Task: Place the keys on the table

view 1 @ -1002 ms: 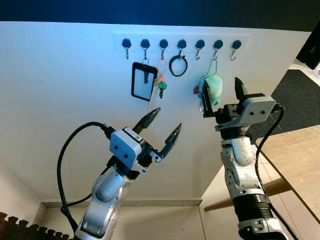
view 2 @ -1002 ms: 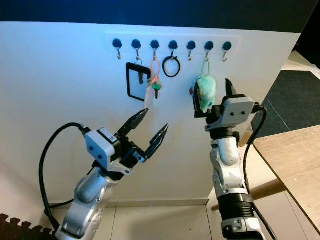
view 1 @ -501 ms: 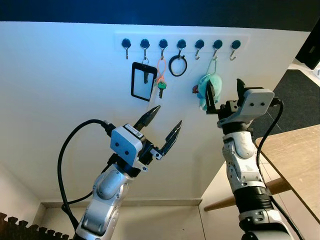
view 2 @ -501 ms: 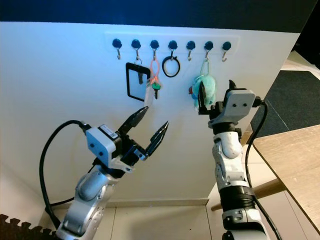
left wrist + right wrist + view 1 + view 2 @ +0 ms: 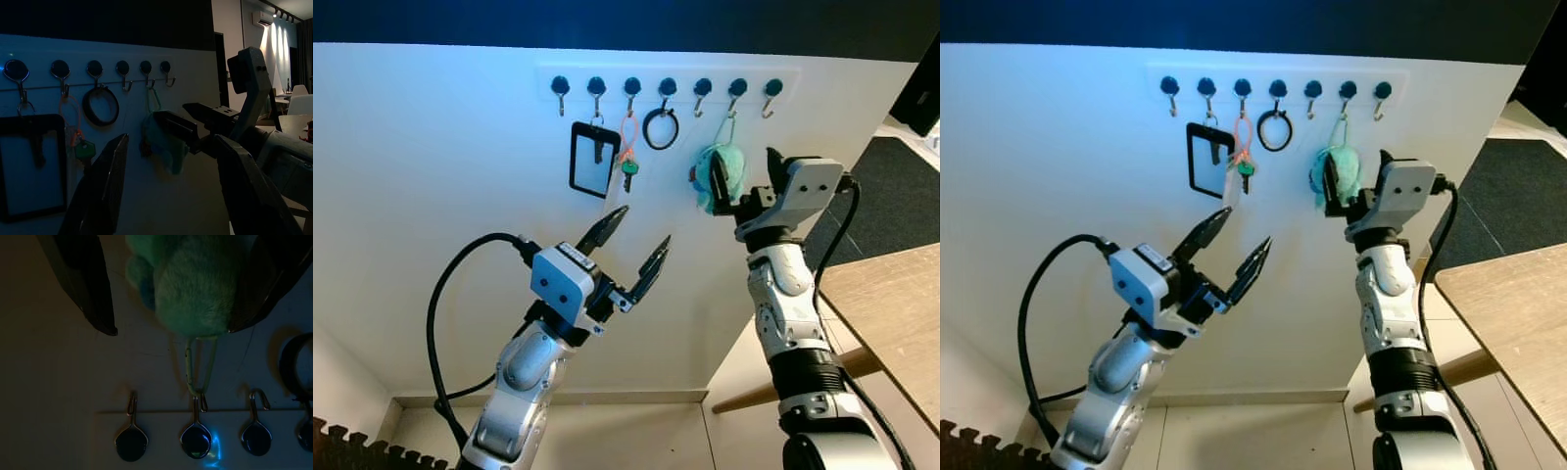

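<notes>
The keys hang from a hook (image 5: 736, 90) on the white wall by a green carabiner (image 5: 198, 367), under a fluffy green keychain (image 5: 734, 164). My right gripper (image 5: 742, 157) is raised to it and open. One finger (image 5: 83, 279) stands on each side of the green keychain (image 5: 195, 289), one up against it, the other apart from it. My left gripper (image 5: 643, 225) is open with nothing in it, held lower and to the left, below a green key (image 5: 628, 169) on an orange loop.
The hook rail (image 5: 666, 83) also carries a black badge holder (image 5: 592, 157) and a black ring (image 5: 661, 127). A wooden table (image 5: 891, 304) stands at the right, with a dark rug (image 5: 891, 186) behind it. Tiled floor lies below.
My right gripper has moved in toward the wall, so its fingers now straddle the green keychain. The left arm has barely moved.
</notes>
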Robot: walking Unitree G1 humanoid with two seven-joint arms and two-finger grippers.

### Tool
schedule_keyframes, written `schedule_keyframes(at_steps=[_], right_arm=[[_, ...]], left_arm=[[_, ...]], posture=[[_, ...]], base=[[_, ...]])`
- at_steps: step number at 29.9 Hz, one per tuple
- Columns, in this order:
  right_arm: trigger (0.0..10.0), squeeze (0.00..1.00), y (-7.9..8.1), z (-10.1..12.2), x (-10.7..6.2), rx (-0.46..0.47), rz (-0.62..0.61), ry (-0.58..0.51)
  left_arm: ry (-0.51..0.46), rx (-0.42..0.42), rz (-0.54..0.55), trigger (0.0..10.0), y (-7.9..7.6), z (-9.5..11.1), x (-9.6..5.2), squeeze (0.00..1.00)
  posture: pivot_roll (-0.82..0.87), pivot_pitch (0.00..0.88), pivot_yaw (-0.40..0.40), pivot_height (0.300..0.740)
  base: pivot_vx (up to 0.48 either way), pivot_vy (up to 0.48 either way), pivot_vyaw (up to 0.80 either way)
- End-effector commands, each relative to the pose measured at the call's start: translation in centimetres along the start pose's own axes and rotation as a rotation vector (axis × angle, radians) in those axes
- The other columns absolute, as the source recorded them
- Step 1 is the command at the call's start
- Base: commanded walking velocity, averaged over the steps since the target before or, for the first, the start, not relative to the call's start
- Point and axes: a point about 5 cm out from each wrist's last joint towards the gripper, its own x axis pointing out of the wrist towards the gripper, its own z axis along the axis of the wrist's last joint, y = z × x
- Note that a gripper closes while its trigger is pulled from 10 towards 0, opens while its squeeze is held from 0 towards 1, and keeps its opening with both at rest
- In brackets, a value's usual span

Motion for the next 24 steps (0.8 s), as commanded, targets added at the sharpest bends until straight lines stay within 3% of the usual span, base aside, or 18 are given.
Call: schedule_keyframes(at_steps=[1, 10, 24], right_arm=[[10.0, 0.00, 0.0, -0.6, -0.6, 0.016, 0.011, 0.036], [10.0, 0.00, 1.2, -0.7, -1.8, 0.044, 0.101, 0.035], [10.0, 0.00, 0.6, -0.4, -2.0, 0.032, 0.085, 0.035]], left_arm=[[-0.009, -0.006, -0.017, 10.0, -0.5, 0.3, 0.2, 0.00], [-0.011, -0.008, -0.027, 10.0, -0.8, 0.3, 0.2, 0.00], [-0.022, -0.032, -0.037, 10.0, -1.0, 0.5, 0.4, 0.00]], posture=[[0.07, 0.062, -0.042, 0.740], [0.07, 0.059, -0.039, 0.740], [0.07, 0.063, -0.036, 0.740]], base=[[0.000, 0.000, 0.00], [0.000, 0.000, 0.00], [0.000, 0.000, 0.00]])
